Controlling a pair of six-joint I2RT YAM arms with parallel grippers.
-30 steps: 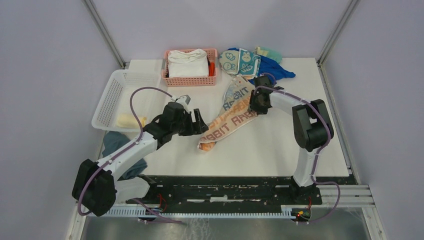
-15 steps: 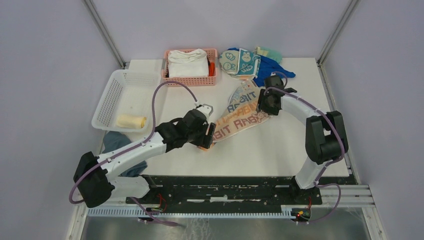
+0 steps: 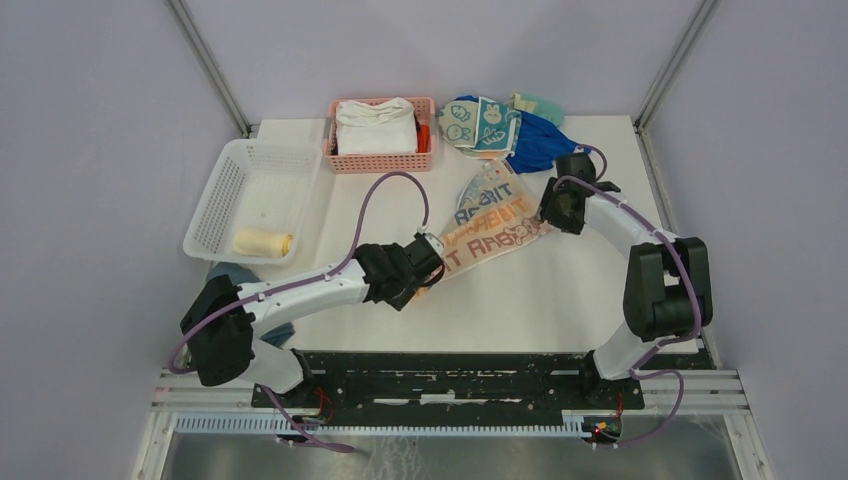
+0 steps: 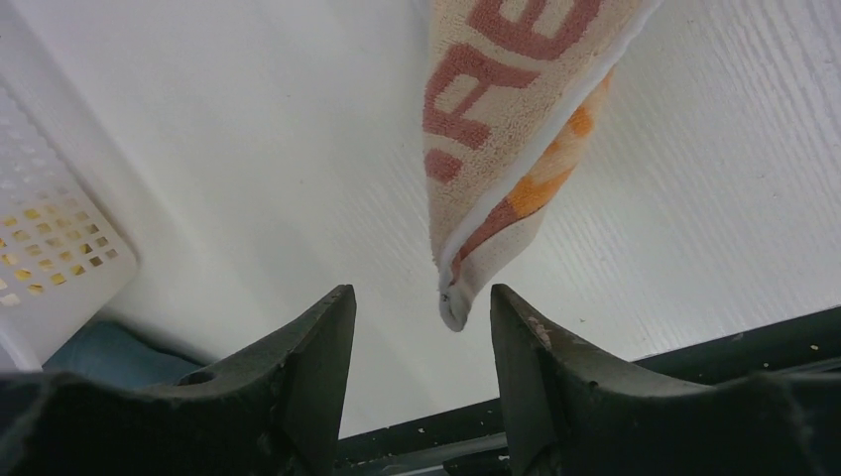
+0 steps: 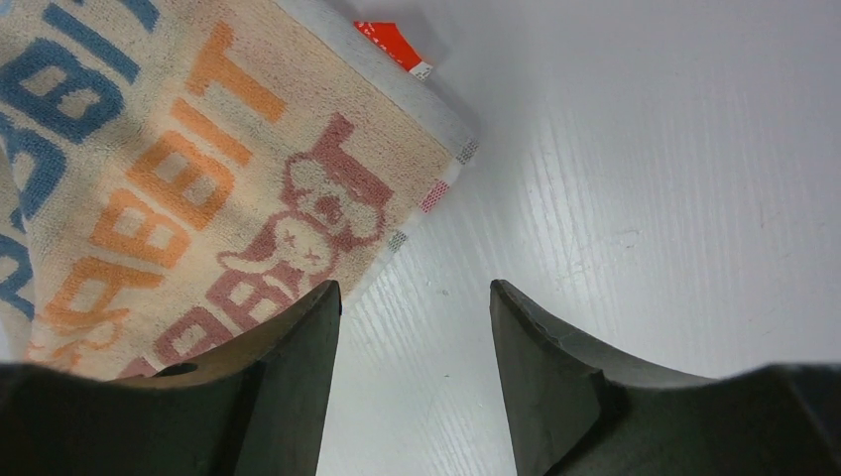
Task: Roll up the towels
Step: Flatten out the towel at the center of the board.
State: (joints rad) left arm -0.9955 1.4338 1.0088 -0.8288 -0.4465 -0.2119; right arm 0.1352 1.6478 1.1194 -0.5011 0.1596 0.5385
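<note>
— Where is the RABBIT towel (image 3: 485,225) seen?
— It is laid slantwise on the middle of the table (image 3: 560,290), and it is folded over along its length. Its near tip is found between the fingers of the left gripper (image 4: 419,297). The jaws are held apart and the cloth is not pinched.
— And the right gripper (image 5: 415,288)?
— It is spread open too, over bare table just beside the right corner, and an orange tag (image 5: 397,45) is sewn on the hem further back.
— What room is left for moving?
— Bare surface is seen from the towel to the near edge, and on its right side. On the left the white basket (image 3: 215,195) is placed, with the rolled yellow towel (image 3: 262,242) in it. Behind are found the pink basket (image 3: 380,162) and the rabbit-face towel (image 3: 478,118), laid on a blue cloth (image 3: 545,140).
</note>
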